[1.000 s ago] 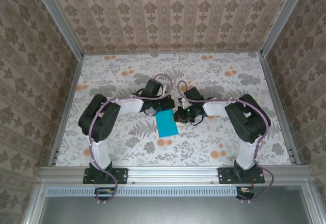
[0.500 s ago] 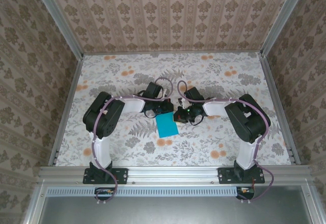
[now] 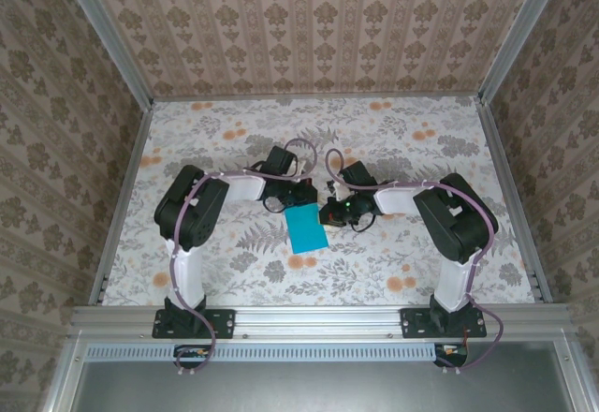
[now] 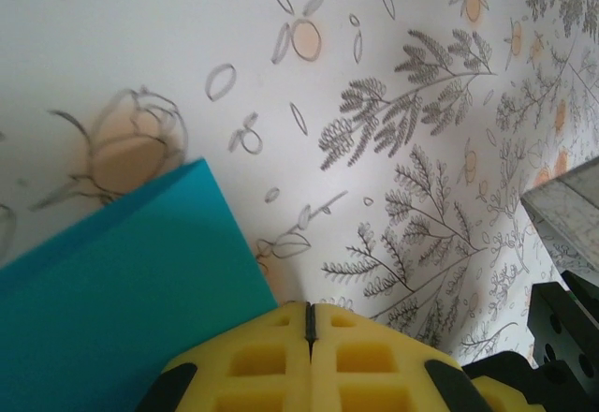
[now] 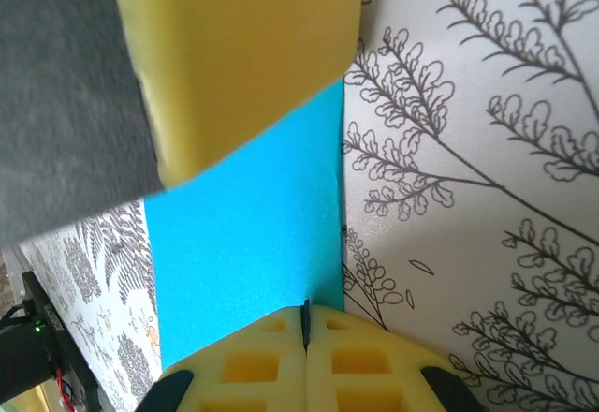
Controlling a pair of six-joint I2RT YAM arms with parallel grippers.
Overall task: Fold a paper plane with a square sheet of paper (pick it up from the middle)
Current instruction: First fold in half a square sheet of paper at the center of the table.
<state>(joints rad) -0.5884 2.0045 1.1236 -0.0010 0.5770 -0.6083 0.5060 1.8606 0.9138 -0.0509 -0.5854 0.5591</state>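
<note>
Left arm sits further in than a second ago, with left gripper [image 3: 296,197], pads together, at the far edge of the paper plane [image 3: 306,229] — a flat teal fold mid-table. Right gripper [image 3: 329,213], closed, seemingly on the paper, is unmoved at its right edge — probably crease-pressing.

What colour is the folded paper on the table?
Plain teal-blue. The folded paper shows best in the right wrist view.
</note>
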